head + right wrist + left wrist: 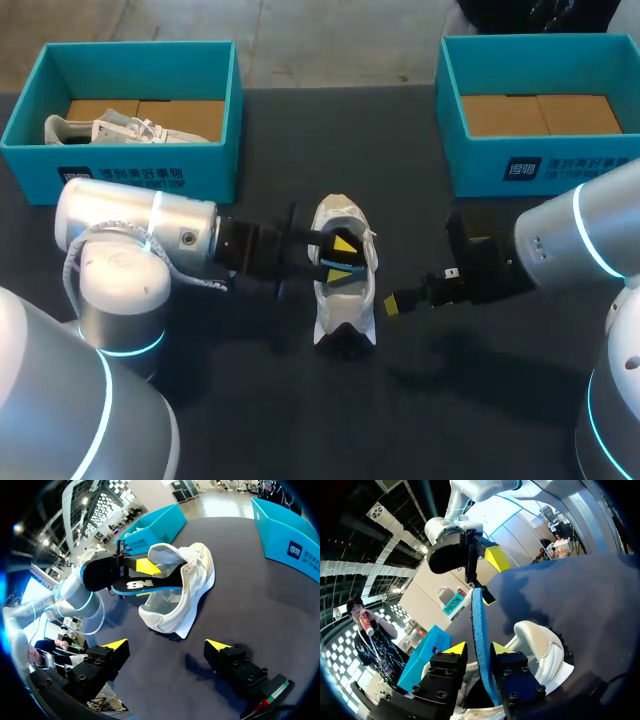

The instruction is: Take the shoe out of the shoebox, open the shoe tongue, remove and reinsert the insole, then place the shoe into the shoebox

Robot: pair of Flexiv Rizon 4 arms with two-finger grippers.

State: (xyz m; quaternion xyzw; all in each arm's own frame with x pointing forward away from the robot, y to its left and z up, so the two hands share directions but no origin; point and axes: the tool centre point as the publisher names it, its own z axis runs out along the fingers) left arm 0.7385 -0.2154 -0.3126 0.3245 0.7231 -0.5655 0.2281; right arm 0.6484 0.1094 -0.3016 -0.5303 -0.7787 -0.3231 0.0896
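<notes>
- Dark table (480, 400): white shoe (343, 215) sits mid-table, between both arms.
- Left gripper (478, 648) is closing around blue insole (479, 625) at the shoe's opening.
- Right gripper (167, 645) spread wide, empty, beside the shoe.
- Left box (140, 165) holds second shoe (100, 128); right box (540, 170) at the far right.

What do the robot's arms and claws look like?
Both arms are fat, shiny silver tubes with glowing blue rings: the left arm and the right arm. A pale cable loops beside the left one. Each claw is black and blocky with two bright yellow pointy tips: left claw, right claw.
</notes>
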